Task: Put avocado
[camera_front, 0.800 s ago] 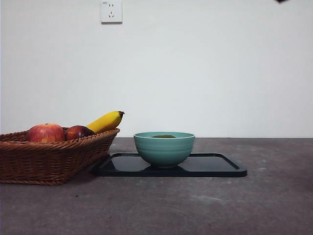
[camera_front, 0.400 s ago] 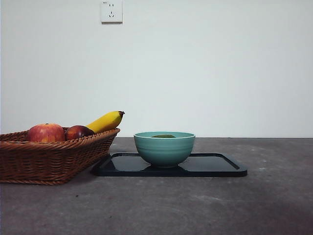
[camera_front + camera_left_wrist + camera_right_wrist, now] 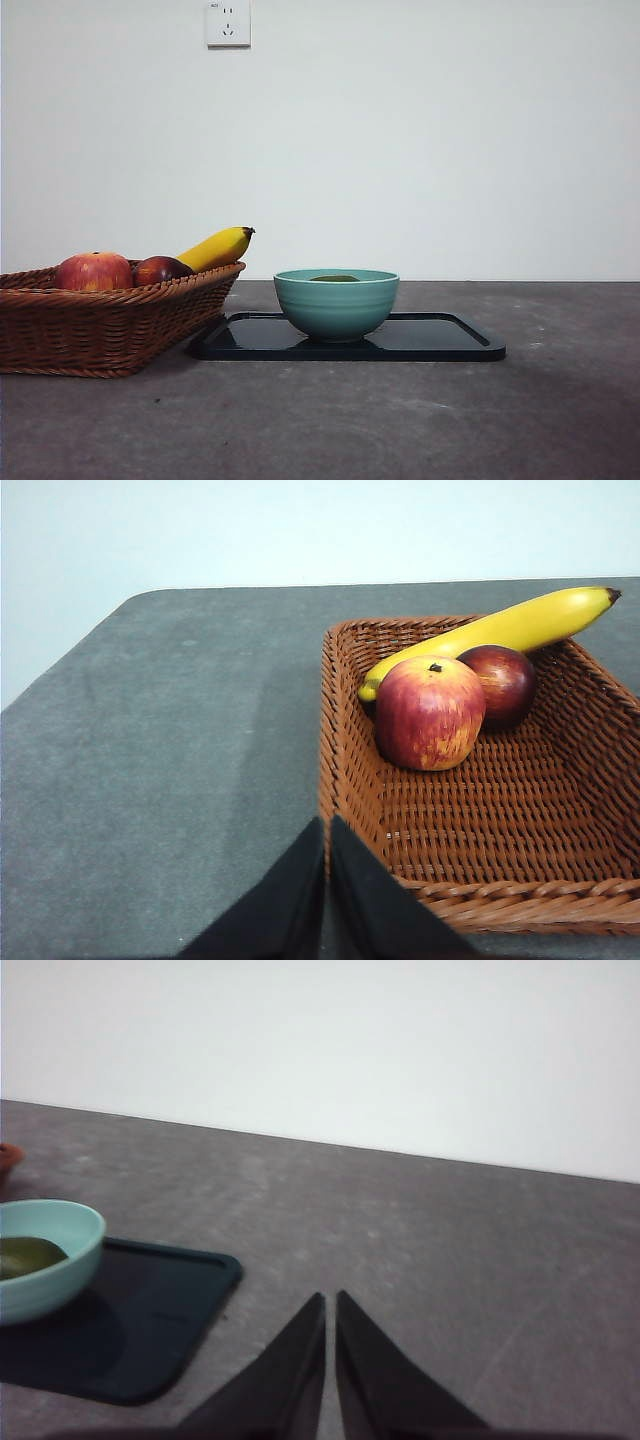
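— Teal ceramic: is that the bowl (image 3: 336, 302), and where does it stand?

— Yes. It stands on a black tray (image 3: 440, 340) near the middle of the grey table (image 3: 400, 420). Inside it lies the avocado (image 3: 334, 278), dark green; from the front only its top shows above the rim.

— What else is on the table?

— A brown wicker basket (image 3: 100, 325) sits just beside the tray's left end, towards the table's left edge. It holds a red apple (image 3: 94, 271), a dark reddish-purple fruit (image 3: 160, 269) touching it, and a yellow banana (image 3: 217, 247) whose tip reaches over the basket's rim.

— And the arms?

— The left gripper (image 3: 327, 880) has its black jaws pressed together, at the near corner of the basket, holding nothing. The right gripper (image 3: 330, 1360) is likewise pressed together and empty, above bare table beside the tray's right end, apart from the bowl.
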`<act>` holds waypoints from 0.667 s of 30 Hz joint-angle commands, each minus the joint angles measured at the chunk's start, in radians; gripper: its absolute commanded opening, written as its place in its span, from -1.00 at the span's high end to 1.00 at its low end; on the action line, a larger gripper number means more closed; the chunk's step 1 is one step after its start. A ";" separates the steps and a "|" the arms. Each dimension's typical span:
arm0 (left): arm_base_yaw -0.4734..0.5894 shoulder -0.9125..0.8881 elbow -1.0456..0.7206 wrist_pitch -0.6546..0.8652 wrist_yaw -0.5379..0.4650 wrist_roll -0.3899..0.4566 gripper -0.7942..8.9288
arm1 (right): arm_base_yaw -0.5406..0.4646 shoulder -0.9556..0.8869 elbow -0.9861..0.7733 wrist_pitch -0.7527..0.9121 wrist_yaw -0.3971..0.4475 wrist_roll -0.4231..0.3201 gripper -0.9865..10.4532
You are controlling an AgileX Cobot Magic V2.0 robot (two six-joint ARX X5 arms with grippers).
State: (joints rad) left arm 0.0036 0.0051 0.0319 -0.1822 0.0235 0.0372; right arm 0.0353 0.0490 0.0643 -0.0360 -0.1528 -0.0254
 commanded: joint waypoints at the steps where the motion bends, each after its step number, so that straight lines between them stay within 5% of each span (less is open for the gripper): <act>1: 0.002 -0.002 -0.020 -0.007 -0.002 -0.005 0.82 | -0.005 -0.015 -0.017 0.013 0.005 0.019 0.81; 20: 0.002 -0.002 -0.020 -0.006 -0.002 -0.004 0.82 | -0.007 -0.045 -0.053 -0.139 0.020 0.044 0.81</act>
State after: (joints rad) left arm 0.0036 0.0051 0.0319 -0.1822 0.0235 0.0357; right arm 0.0307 0.0059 0.0170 -0.1658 -0.1387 0.0044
